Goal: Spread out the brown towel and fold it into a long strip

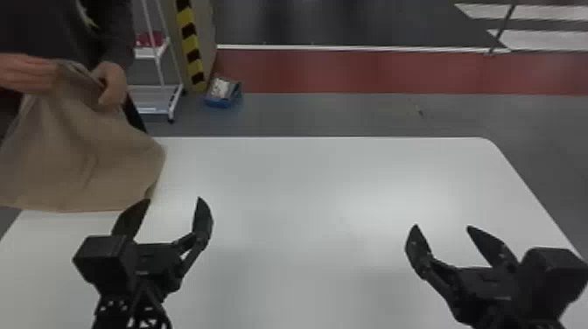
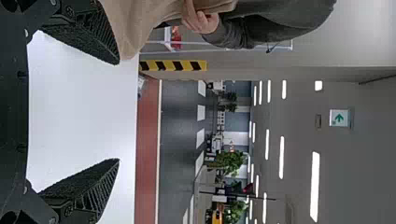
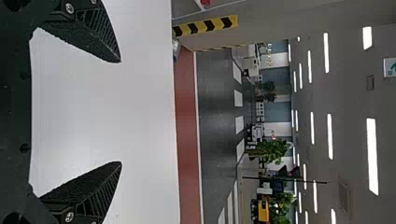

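the left gripper (image 1: 174, 200) is hovering above the table's left part, its two fingers standing wide apart and grasping nothing. the right gripper (image 1: 442, 226) is hovering over the right part, also released, its fingers spreading around bare air. just beyond the left gripper's outer finger, the brown towel (image 1: 87, 148) is hanging in loose folds over the far left corner of the white table (image 1: 306, 175); whether it is touching that finger, i cannot tell. a person's hands (image 1: 111, 85) are holding it bunched at the top. behind, a white cart (image 1: 153, 98) and a blue box (image 1: 223, 103) are standing on the floor.
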